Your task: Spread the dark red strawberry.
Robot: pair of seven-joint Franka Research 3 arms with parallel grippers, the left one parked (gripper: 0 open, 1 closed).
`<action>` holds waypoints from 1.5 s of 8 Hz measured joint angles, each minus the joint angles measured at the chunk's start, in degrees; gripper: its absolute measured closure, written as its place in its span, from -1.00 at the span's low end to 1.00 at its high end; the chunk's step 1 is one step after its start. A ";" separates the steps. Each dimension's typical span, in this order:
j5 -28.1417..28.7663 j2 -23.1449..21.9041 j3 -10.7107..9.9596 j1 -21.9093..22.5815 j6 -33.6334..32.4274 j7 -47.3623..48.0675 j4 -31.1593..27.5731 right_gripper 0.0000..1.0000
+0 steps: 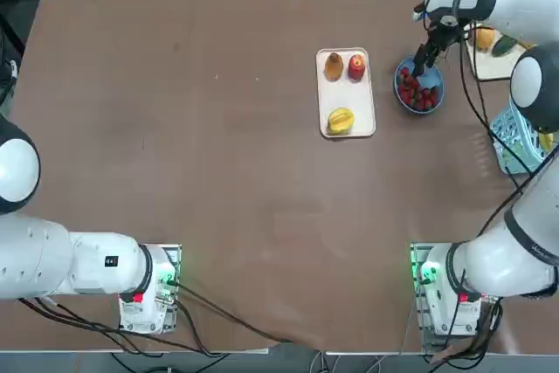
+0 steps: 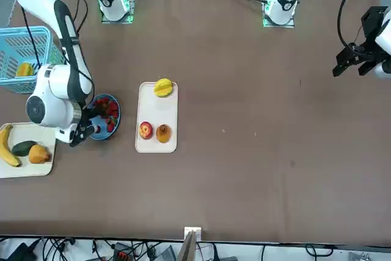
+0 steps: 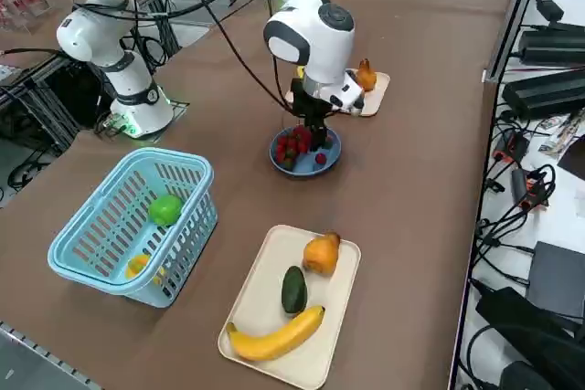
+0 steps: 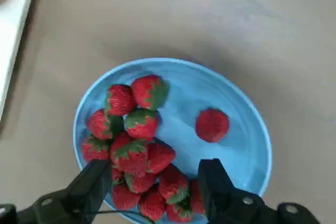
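Note:
Several small dark red strawberries (image 4: 131, 145) lie heaped in one half of a blue bowl (image 4: 239, 148), and one strawberry (image 4: 212, 125) sits apart in the bare half. The same bowl (image 1: 440, 86) of strawberries (image 1: 417, 93) shows at the table's far right in the top view. My right gripper (image 4: 155, 182) hangs open just over the heap, its fingers (image 4: 212, 179) standing either side of the berries at the pile's edge. Nothing is held between them. The gripper (image 3: 315, 137) points down into the bowl (image 3: 324, 163) in the side view, and it (image 2: 91, 128) partly hides the bowl (image 2: 116, 114) from the front.
A cream tray (image 1: 348, 98) left of the bowl carries a red apple (image 1: 356, 66), a brown fruit (image 1: 334, 65) and a yellow starfruit (image 1: 341, 119). A light blue basket (image 3: 128, 226) and a second tray (image 3: 338, 317) with a banana (image 3: 274, 337) stand to the right.

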 joint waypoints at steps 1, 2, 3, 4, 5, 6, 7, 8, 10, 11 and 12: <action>0.00 -0.72 0.04 1.05 2.00 -0.81 -1.91 -1.00; 0.00 -1.48 0.05 2.11 3.31 -1.57 -3.49 -1.00; -0.01 -2.03 0.05 2.61 3.80 -2.75 -4.50 -1.00; -0.01 -2.53 0.02 2.67 4.28 -4.10 -5.38 -1.00; -0.01 -3.03 -0.14 2.66 5.85 -4.83 -6.66 -0.98; -0.01 -3.36 -0.23 2.65 8.70 -5.11 -8.51 -0.97; -0.01 -3.39 -0.24 2.64 11.56 -5.20 -10.30 -0.97; -0.01 -3.39 -0.24 2.65 13.03 -5.25 -11.46 -0.96; -0.01 -3.78 -0.24 2.65 13.23 -5.28 -11.76 -0.91; -0.01 -4.28 -0.24 2.65 13.19 -5.29 -11.78 -0.88; -0.01 -4.70 -0.24 2.65 13.17 -5.30 -11.86 -0.81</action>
